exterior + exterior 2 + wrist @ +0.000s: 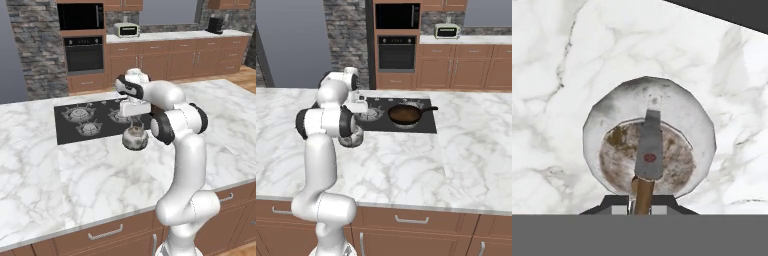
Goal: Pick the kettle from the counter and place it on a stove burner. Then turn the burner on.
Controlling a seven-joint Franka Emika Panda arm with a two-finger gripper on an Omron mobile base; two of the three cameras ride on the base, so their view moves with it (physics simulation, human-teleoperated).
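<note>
I have the end effector (641,207) pointed straight down, and its jaws are drawn in tight on the arched handle of the kettle (649,137). In the hand view the handle runs up from between the dark finger tips across the lid, so the grip sits on the near end of that handle. The kettle hangs directly under the end effector (134,120), squat and grey, its round body just below the white hand in the left base view. From that view I cannot tell whether the kettle (135,138) rests on the marble or is slightly off it.

Under and around the end effector lies the white veined tabletop (95,185). From the right base view the kettle (352,138) is partly hidden behind my own arm, with its right side and lower part showing.

Just beyond the end effector is the black cooktop (67,132), its near edge close to the kettle. The stove burner (90,129) sits on it beyond the end effector and to its left, apart from the kettle. Beyond and to the right of the end effector, a dark frying pan (404,114) sits on another burner.

Well past the end effector, across the floor, stand a built-in oven (84,54) and a toaster (127,30) on the far counter.
</note>
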